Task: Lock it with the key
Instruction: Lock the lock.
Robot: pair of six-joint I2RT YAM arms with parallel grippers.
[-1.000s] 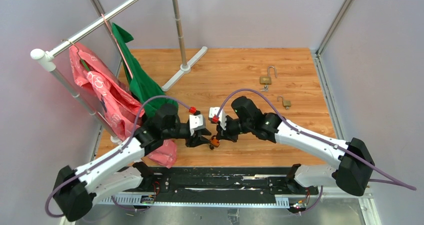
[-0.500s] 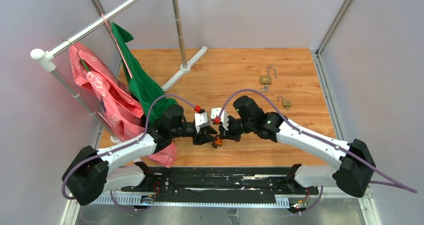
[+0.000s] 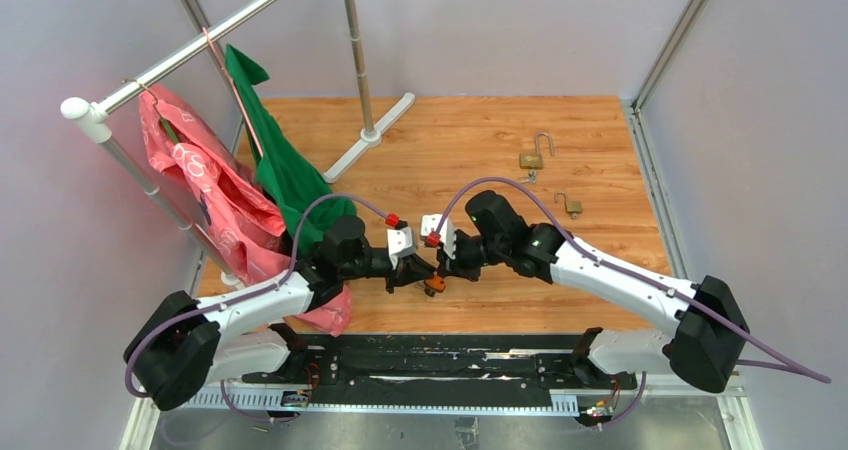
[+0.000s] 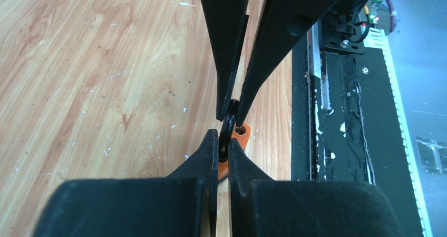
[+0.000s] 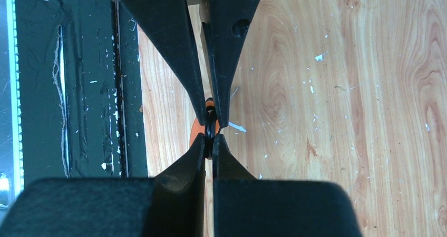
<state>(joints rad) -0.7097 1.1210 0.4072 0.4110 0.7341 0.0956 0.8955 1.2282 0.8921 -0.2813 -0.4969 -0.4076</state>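
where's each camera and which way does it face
top external: fixed above and behind the bases, looking down on the wooden table; both arms and a brass padlock show
left wrist: on the left arm, looking along the left tool at the right tool; own fingers at the bottom
right wrist: on the right arm, facing the left tool; own fingers at the bottom
shared: both wrist views show the two tools shut on the orange padlock's black shackle

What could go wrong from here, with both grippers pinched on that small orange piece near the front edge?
1. The left gripper and right gripper pinch the orange padlock's black shackle tip to tip; when either releases, it may twist or drop.
2. The brass padlock lies loose at the far right, unheld, so it could slide when the key is pushed in.
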